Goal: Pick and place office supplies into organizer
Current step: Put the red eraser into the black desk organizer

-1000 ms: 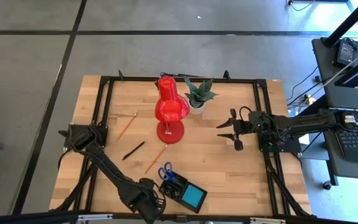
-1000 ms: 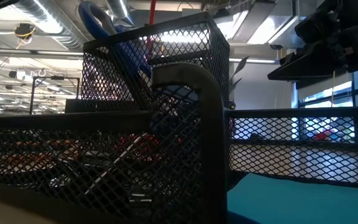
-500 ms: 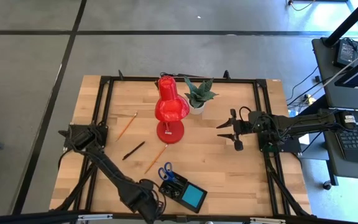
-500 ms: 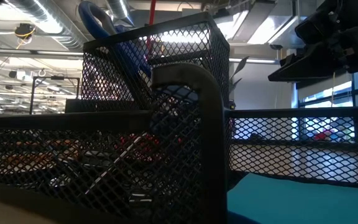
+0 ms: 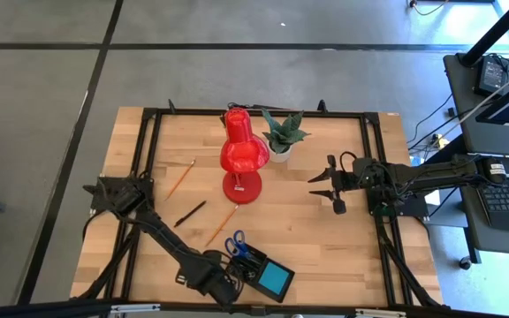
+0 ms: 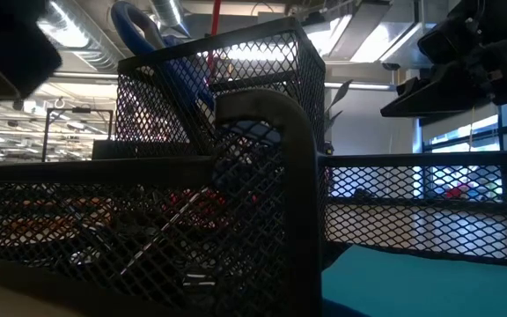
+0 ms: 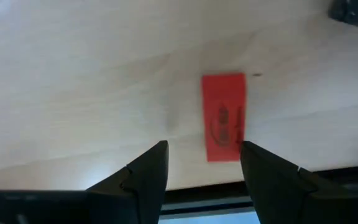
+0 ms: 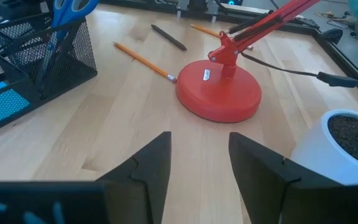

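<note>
A small red block (image 7: 224, 117) lies flat on the wood table near its near edge. My left gripper (image 7: 204, 158) is open above it, and the block's near end lies between the fingertips, closer to one finger. In the high view my left gripper (image 5: 215, 284) hides the block, just left of the black mesh organizer (image 5: 253, 267). Blue-handled scissors (image 5: 235, 245) stand in the organizer's cup, and a blue note pad (image 5: 275, 280) lies in its tray. Two orange pencils (image 5: 180, 179) (image 5: 222, 224) and a black pen (image 5: 190, 213) lie on the table. My right gripper (image 5: 323, 190) is open and empty at mid-right.
A big red desk lamp (image 5: 242, 159) stands mid-table, with a small potted plant (image 5: 282, 134) behind it. In the right wrist view the lamp base (image 8: 219, 93) and the plant's white pot (image 8: 334, 143) lie ahead of my right gripper. The organizer's mesh (image 6: 218, 176) fills the low view.
My left gripper has shifted a little along the near edge toward the organizer. A dark part of that arm now shows at the upper left of the low view. My right arm has kept still.
</note>
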Controlling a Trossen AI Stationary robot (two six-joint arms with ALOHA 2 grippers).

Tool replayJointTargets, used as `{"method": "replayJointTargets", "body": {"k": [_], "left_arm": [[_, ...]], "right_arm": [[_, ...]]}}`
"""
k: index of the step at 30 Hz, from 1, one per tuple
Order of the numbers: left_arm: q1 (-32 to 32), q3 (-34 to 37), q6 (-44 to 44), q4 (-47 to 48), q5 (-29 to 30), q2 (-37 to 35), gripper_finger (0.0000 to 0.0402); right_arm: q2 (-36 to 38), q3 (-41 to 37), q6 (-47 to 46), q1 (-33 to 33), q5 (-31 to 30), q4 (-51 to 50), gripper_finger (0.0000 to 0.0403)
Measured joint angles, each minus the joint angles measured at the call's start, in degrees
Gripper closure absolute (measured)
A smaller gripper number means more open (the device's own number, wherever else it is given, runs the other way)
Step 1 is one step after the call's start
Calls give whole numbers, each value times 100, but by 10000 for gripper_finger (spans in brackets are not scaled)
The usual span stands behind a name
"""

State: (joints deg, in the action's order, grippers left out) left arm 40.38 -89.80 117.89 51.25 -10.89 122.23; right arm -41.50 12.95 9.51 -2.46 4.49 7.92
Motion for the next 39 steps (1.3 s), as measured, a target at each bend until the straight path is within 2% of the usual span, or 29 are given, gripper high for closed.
{"method": "replayJointTargets", "body": {"k": [10, 23, 27, 39], "left_arm": [[-59, -4, 417, -17, 43, 130, 210], [-283, 11, -27, -18, 62, 138, 218], [-288, 11, -57, -42, 135, 139, 247], [-260, 9, -179, -73, 242, 134, 369]], "right_arm": [[1, 0, 1, 0, 2, -4, 238], [0, 0, 3, 0, 0, -5, 238], [0, 0, 3, 0, 2, -7, 238], [0, 0, 3, 0, 2, -7, 238]]}}
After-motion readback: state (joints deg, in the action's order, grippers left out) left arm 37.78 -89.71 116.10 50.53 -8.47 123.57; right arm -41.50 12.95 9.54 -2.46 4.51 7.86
